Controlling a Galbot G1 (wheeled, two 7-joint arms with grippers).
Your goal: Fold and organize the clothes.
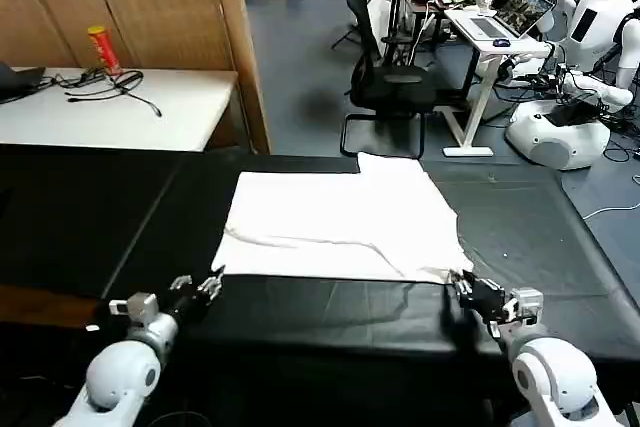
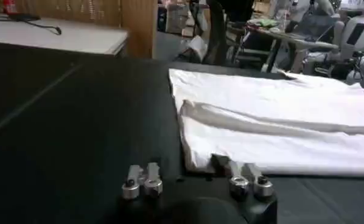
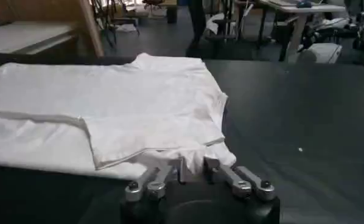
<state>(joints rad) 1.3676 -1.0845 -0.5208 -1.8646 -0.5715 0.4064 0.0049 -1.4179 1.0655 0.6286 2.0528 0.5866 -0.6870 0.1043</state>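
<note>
Head view: the shirt [image 1: 340,222] lies flat on the black tabletop [image 1: 540,237], plain side up, partly folded. The left end effector [image 1: 205,287] sits at its near left corner, the right end effector [image 1: 470,290] at its near right corner.

Left wrist view: the left end effector [image 2: 194,182] is spread, one finger [image 2: 231,170] touching the shirt's [image 2: 273,131] near hem, the other on bare tabletop [image 2: 78,122]. It likely needs to slide further in so both fingers straddle the edge before closing.

Right wrist view: the right end effector [image 3: 194,176] is mostly closed, with the bunched corner of the shirt [image 3: 115,103] lying between its fingers. A good pinch should take every layer there, and both arms should lift evenly to keep the fold straight.
</note>
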